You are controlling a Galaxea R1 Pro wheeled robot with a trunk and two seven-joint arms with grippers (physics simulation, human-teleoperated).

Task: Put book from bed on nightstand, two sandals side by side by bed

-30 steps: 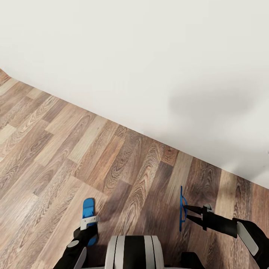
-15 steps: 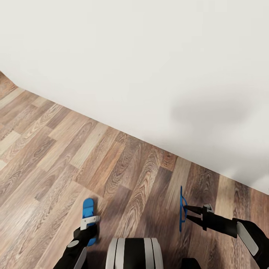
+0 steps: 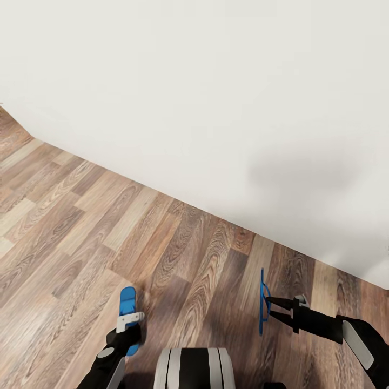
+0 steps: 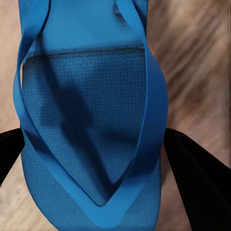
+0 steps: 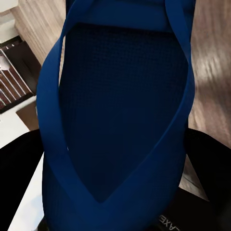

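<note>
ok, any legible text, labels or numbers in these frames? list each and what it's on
"AXE": partial white lettering on the black base of the robot, cut off at the edge of the right wrist view, so the full word can't be read.
No text visible on either blue sandal, the wood floor or the white wall.

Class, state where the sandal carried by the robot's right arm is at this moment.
In the head view the sandal is low and right of centre, held edge-on in the right gripper above the wood floor, near the white wall.
</note>
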